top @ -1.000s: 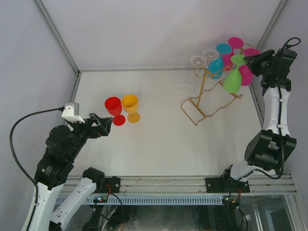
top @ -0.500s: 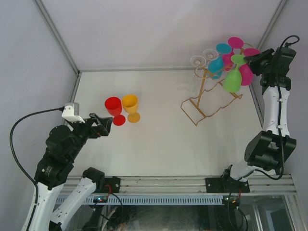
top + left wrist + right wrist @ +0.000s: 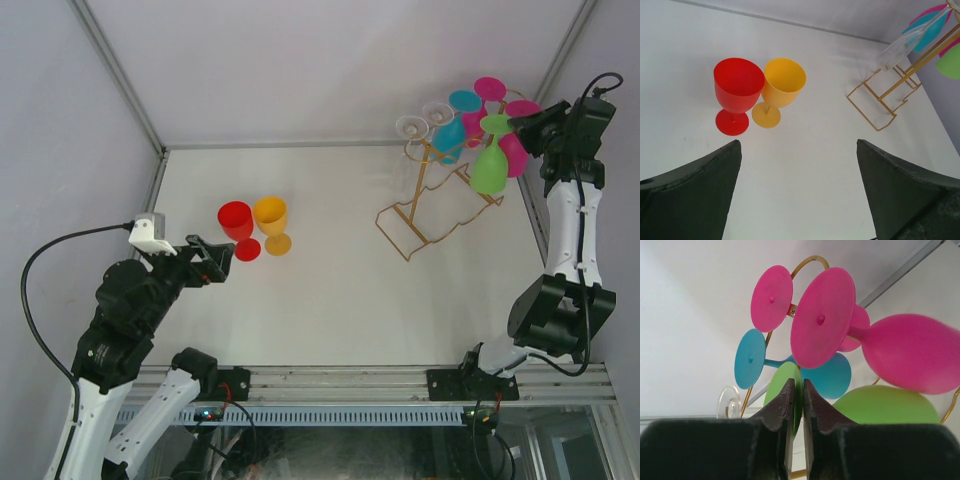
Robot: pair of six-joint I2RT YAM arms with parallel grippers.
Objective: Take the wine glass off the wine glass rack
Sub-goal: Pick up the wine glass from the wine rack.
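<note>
The gold wire wine glass rack (image 3: 432,205) stands at the back right of the table; it also shows in the left wrist view (image 3: 883,95). Pink, teal and clear glasses hang from its top arms. My right gripper (image 3: 514,127) is shut on the round foot of the green wine glass (image 3: 488,165), which hangs bowl down beside the rack. In the right wrist view the fingertips (image 3: 790,390) pinch the green foot (image 3: 785,390), with the green bowl (image 3: 887,405) at lower right. My left gripper (image 3: 797,187) is open and empty, high at the middle left.
A red glass (image 3: 236,226) and a yellow glass (image 3: 271,222) stand upright side by side at the middle left. The cell's side walls and a metal corner post (image 3: 565,50) stand close behind the rack. Pink glasses (image 3: 910,352) hang right next to the green one.
The green glass has risen slightly with my right gripper. The left arm has not moved.
</note>
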